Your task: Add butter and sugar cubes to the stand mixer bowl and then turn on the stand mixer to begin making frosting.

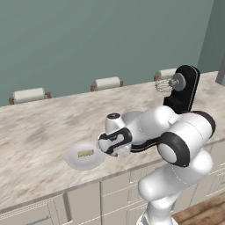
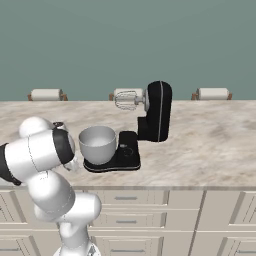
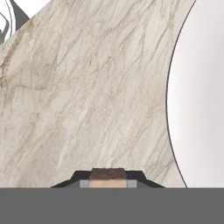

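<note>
The tiny tan-beige sugar cube (image 3: 107, 178) sits between the dark pincer (image 3: 107, 180) tips, which look closed on it; light, hard, crumbly, best pinched on flat opposite faces. The pale yellow-green butter stick (image 1: 85, 153), soft and slippery, lies on the round white plate (image 1: 72, 159), left of the pincer on the marbled surface (image 1: 39, 132); take it across its narrow sides.

The arm (image 1: 176, 145) is built from fat, rounded glossy white shells, with black bands showing at the joints. A big black ring is seen on the elbow joint, and another dark collar is wrapped round the wrist segment. A small round white cap with a dark rim is seen on top near the hand. In the hand view, the fingertips (image 3: 131, 178) are seen as small dark wedges with grey pads.
</note>
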